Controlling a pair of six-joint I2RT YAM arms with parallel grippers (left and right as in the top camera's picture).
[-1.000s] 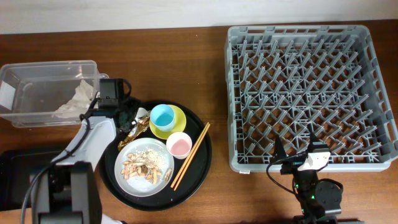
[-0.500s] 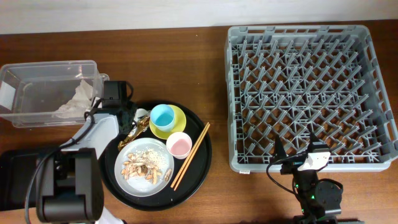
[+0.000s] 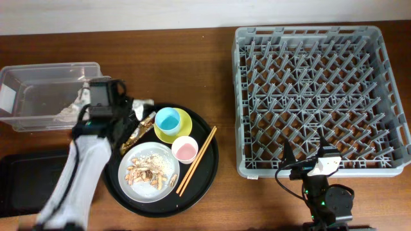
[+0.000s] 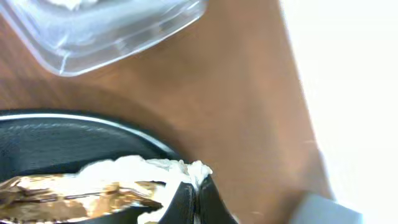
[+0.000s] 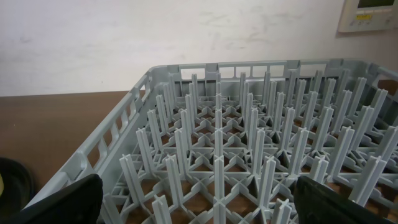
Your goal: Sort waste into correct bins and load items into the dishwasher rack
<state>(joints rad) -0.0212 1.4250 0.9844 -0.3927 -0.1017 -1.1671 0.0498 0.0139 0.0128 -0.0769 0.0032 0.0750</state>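
My left gripper is shut on a crumpled white napkin at the round black tray's upper-left rim. In the left wrist view its fingertips pinch the napkin, and the brownish wrapper lies right beside it. The clear tub holds another napkin. The flat black tray lies at the lower left. A blue cup sits in the yellow bowl. The pink cup, chopsticks and white plate with food scraps rest on the round tray. My right gripper is open before the grey rack.
The round black tray carries the dishes between the tub and the rack. The tub's corner lies close above the left gripper. The right gripper hovers over the table's front edge, just below the rack's front wall.
My left gripper has closed on the napkin and drawn it up and left, off the tray's rim. The left arm has swung leftward. The right arm has not moved.
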